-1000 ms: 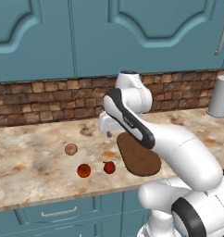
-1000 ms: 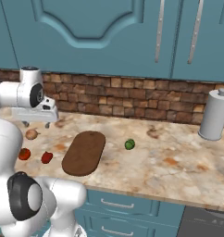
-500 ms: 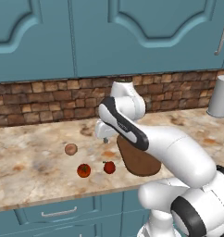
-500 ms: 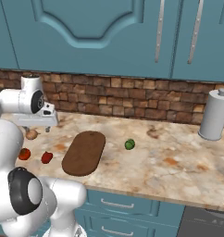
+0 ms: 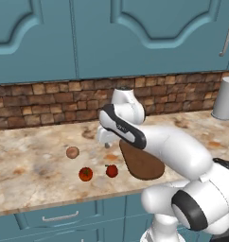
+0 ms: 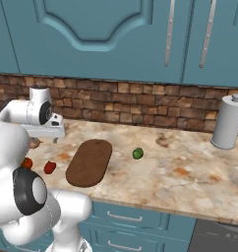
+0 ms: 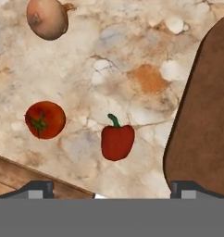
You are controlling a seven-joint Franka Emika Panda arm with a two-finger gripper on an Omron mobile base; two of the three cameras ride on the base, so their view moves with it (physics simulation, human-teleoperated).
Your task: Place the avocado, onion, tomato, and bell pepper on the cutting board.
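Since the earlier frames the gripper has been lowered and brought toward the bell pepper. One onion, one tomato, one bell pepper and one avocado are counted, none on the board. Fingers are spread wide, holding nothing; the pepper lies at 12 o'clock between them.

The cutting board is plain dark brown; the bell pepper deep red with a green stem; the tomato orange-red with a green star; the onion tan-brown; the avocado glossy green. The counter is mottled beige with rust and white patches, beneath a brown brick backsplash and teal cabinets
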